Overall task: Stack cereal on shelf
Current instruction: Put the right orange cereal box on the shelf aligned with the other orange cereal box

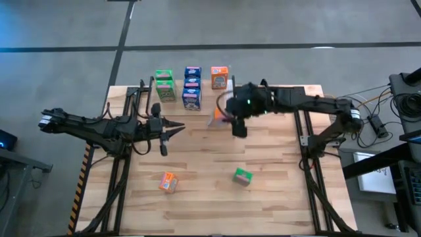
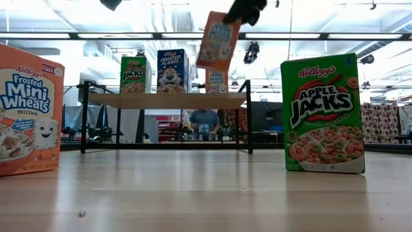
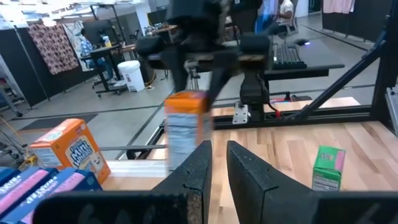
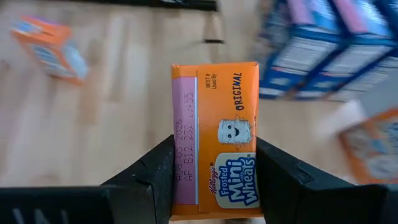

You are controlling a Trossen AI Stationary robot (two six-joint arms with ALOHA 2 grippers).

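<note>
My right gripper (image 1: 235,125) is shut on an orange cereal box (image 2: 219,40) and holds it in the air in front of the shelf (image 2: 167,100). On the shelf stand green boxes (image 1: 164,84), blue boxes (image 1: 192,85) and an orange box (image 1: 219,77). An orange box (image 1: 169,182) and a green box (image 1: 243,176) stand on the tabletop near its front. My left gripper (image 1: 176,130) is shut with nothing in it, held level above the table's left half and pointing toward the right. My right gripper pinches the orange box by two opposite sides (image 4: 180,168), one finger (image 4: 155,171) on each, near the box's upper end. It comes at the box slanting down from above. The box hangs tilted below the fingers, clear of the table and the shelf.
The shelf has bare board to the right of its orange box (image 2: 216,80). Black frame rails (image 1: 309,171) run along both sides of the table. People and desks show in the room behind.
</note>
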